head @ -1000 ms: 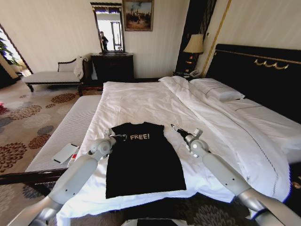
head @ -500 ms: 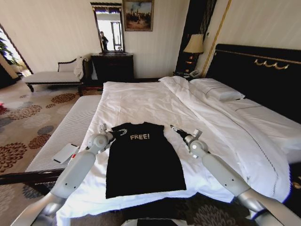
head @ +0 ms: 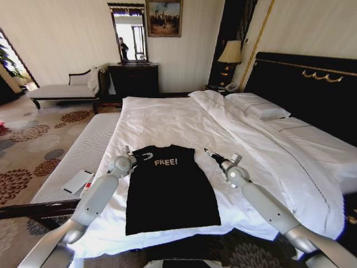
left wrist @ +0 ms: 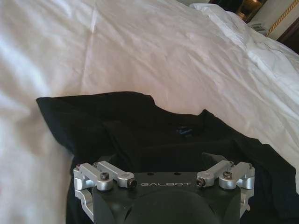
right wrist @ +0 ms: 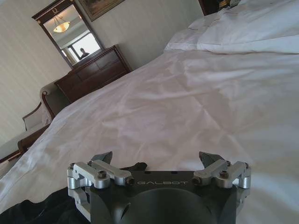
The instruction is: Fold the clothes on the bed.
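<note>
both grippers (head: 146, 156) (head: 208, 153) at t-shirt (head: 170, 192) shoulders

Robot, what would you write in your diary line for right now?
T-shirt: flat on bed | left pincer: at its left shoulder | right pincer: open, beside its right shoulder | fold: not started

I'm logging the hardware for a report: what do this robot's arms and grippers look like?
Both arms are smooth, rounded silver-grey shells with ball-like wrist joints. The left gripper and right gripper share a build: a black body marked "GALBOT" in pale letters, with bolted silver metal linkages at each side carrying dark fingertips. No loose cables show.
</note>
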